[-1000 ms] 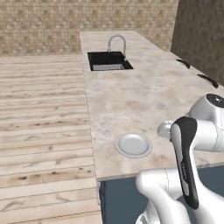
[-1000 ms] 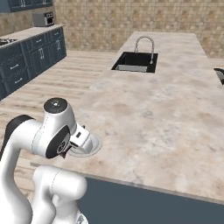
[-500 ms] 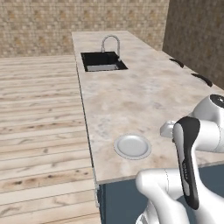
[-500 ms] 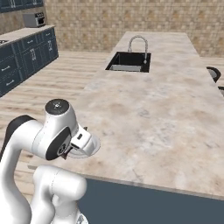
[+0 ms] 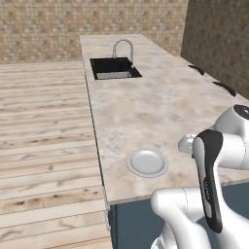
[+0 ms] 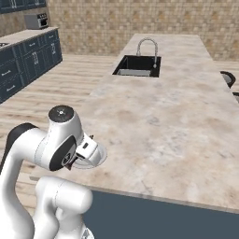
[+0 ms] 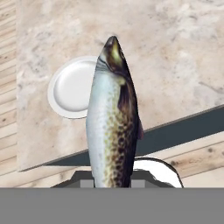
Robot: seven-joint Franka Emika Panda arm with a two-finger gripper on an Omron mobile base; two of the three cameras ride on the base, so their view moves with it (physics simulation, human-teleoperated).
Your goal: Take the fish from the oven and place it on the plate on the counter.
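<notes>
The silvery, brown-speckled fish (image 7: 111, 127) stands up between the fingers of my gripper (image 7: 112, 180), which is shut on its tail end. It hangs above the near edge of the beige marbled counter (image 7: 175, 65). Behind the fish's head and to its left lies the round pale plate (image 7: 70, 89), bare. In the left base view the plate (image 5: 147, 162) sits near the counter's (image 5: 146, 107) front corner, left of my arm's wrist. My gripper partly covers the plate (image 6: 97, 157) in the right base view. The oven is out of view.
A black sink (image 5: 114, 68) with a curved chrome faucet (image 5: 124, 48) sits at the counter's far end. Dark stool tops (image 5: 223, 87) line the right edge. Wooden floor (image 5: 44, 136) runs along the left. Blue cabinets (image 6: 23, 60) with a small appliance (image 6: 36, 21) stand far left.
The whole scene slid slightly left early in the second, so the base moved a little. The arm and the held fish keep the same pose.
</notes>
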